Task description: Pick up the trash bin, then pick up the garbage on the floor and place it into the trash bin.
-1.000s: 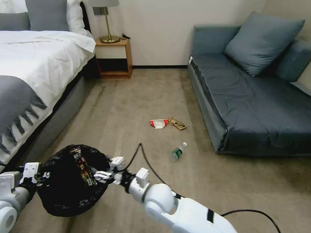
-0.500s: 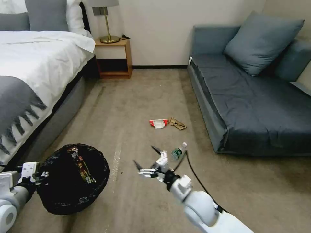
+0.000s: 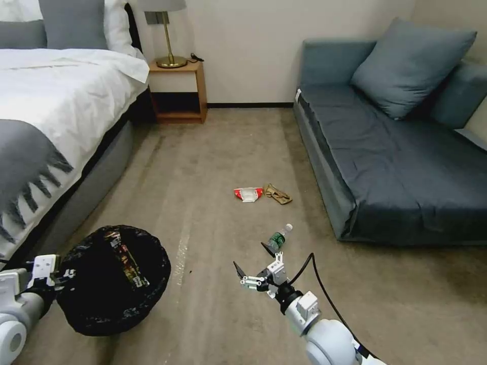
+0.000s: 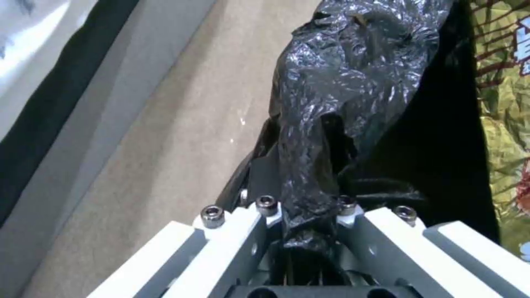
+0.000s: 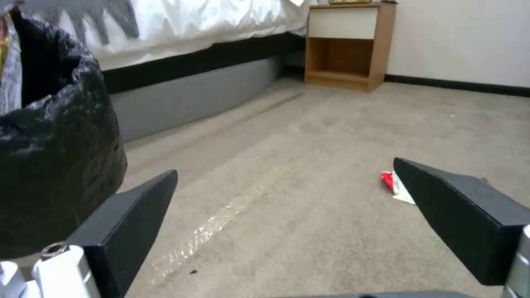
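- While pinching the crinkled rim of the black bag, left hand (image 4: 309,231) holding the round trash bin lined with crinkled black plastic (image 3: 114,279) at the lower left of the head view, beside the grey base of the white-sheeted bed (image 3: 61,101)
- In the left wrist view, fingers (image 4: 232,244) pressed together on a fold of black plastic, bin's dark inside to one side
- Inside the bin, yellow-gold printed snack wrapper (image 3: 127,258) leaning against the liner wall, seen again in the left wrist view at the picture's edge
- Right hand (image 3: 256,263) spread wide, dark fingertips (image 5: 463,207) well apart, held low over the beige carpet floor (image 3: 213,152), well apart from the bin
- Just beyond the right hand, clear plastic bottle with green label and white cap (image 3: 278,237) lying on its side on the carpet, near the front edge of the blue-grey sofa (image 3: 395,152), not touched by the fingertips
- Farther on, red-and-white crumpled packet (image 3: 248,193) flat on the carpet, tan crumpled paper (image 3: 278,193) just beside it
- Between the spread fingertips in the right wrist view, red-and-white packet on the carpet ahead, black-lined bin at one side
- Against the far wall, wooden nightstand (image 3: 177,91) carrying a brass lamp (image 3: 170,35)
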Available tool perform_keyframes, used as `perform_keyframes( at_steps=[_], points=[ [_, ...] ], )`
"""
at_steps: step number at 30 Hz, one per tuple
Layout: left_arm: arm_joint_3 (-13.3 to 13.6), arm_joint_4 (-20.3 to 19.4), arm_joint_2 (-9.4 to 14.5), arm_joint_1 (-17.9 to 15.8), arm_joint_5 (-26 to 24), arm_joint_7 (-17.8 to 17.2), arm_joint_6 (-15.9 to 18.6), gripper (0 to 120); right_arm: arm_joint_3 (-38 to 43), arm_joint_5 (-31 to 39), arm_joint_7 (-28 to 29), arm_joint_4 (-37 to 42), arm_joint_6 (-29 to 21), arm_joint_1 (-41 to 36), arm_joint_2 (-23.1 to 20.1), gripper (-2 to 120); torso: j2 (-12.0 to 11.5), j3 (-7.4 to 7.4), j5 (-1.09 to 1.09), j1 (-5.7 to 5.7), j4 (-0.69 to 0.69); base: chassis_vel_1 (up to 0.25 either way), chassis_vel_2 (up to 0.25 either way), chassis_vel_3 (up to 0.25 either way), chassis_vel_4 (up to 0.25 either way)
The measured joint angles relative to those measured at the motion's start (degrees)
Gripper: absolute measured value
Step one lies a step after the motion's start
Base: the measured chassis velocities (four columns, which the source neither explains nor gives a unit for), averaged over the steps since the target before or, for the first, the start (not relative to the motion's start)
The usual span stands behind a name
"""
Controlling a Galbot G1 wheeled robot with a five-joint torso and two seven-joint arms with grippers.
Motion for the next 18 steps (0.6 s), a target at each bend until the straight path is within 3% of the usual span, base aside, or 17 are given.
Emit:
perform_keyframes(
  at_steps=[12,18],
  points=[
    [0.2,0.8,0.8,-0.8,-0.5,0.1,0.0,3,0.1,0.0,1.0,-1.2,-2.2,0.0,-0.3,100,0.0,0.01,0.0,0.01,-0.02,-0.18,0.175,0.184,-0.178],
    [0.9,1.4,0.7,-1.4,-0.5,0.1,0.0,3,-0.3,0.4,2.2,-1.9,-5.6,0.8,-0.4,100,0.0,0.01,-0.01,0.0,0.0,-0.151,0.159,0.162,-0.155]
  ],
)
